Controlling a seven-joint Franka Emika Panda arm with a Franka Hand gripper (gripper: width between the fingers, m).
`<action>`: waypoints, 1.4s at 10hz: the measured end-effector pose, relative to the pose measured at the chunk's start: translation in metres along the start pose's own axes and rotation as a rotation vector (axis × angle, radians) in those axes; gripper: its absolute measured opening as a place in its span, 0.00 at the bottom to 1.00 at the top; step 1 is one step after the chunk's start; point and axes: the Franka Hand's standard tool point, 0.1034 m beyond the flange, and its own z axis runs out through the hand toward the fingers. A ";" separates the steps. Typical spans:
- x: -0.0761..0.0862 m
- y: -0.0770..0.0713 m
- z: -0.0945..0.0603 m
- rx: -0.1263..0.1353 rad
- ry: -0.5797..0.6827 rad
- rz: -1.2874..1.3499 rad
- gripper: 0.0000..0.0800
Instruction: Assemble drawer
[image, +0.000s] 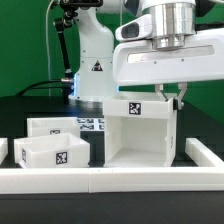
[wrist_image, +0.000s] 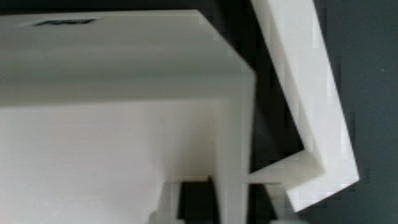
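Observation:
The drawer's large white casing stands right of centre in the exterior view, its open side facing the camera and a tag on its top front. Two smaller open-topped boxes, each with a tag, sit at the exterior view's left. My gripper is over the casing's right wall. In the wrist view the gripper has its dark fingers close on either side of that thin wall, gripping the casing.
A low white rail edges the table at the front and on the exterior view's right; it also shows in the wrist view. The marker board lies behind the boxes. The arm's white base stands at the back.

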 end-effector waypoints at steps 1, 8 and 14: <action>0.002 -0.001 0.001 0.008 0.009 0.074 0.05; 0.013 -0.009 -0.005 0.061 0.023 0.590 0.05; 0.021 -0.014 -0.005 0.125 -0.032 1.028 0.05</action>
